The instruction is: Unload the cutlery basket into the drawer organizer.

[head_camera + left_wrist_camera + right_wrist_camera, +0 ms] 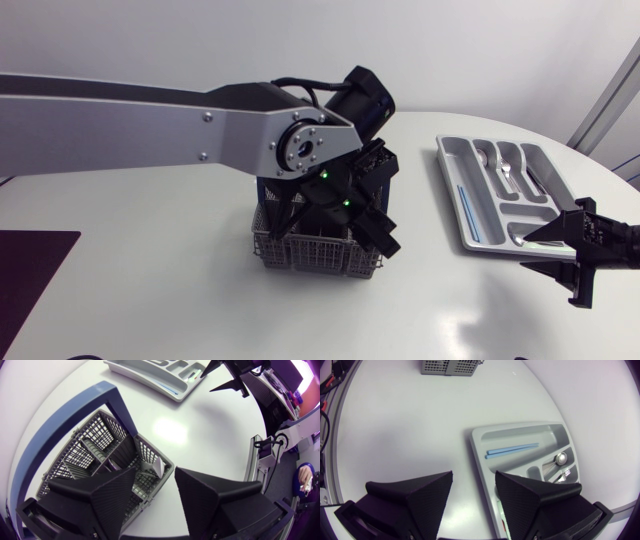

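From above, the left arm (150, 120) comes across the table (150, 310) and ends right over the cutlery basket (300, 255), a grey mesh box with a blue handle. The left gripper (378, 232) hangs at the basket's corner nearest the drawer organizer (452, 190); from here I cannot tell how its fingers stand. The organizer lies well apart from the basket, with spoons (505, 165) in its compartments and thin blue sticks (467, 205) in its long slot. The right gripper (565, 252) reaches over the organizer's far end from the basket, fingers spread.

From the left wrist, the left gripper (155, 495) is spread wide with nothing between its fingers. One finger is above the basket's (100, 445) near corner, the other above bare table just beside it. The blue handle (65, 420) arches over the basket. Something pale lies in the mesh compartments, too unclear to name. The organizer (145, 375) and the right gripper (225, 377) show well beyond the basket.

From the right wrist, the right gripper (474, 497) is spread and holds nothing. The organizer (480, 440) lies under and just ahead of one finger, with the blue sticks (512, 450) and a spoon (561, 458) inside. The basket (450, 367) stands far ahead.
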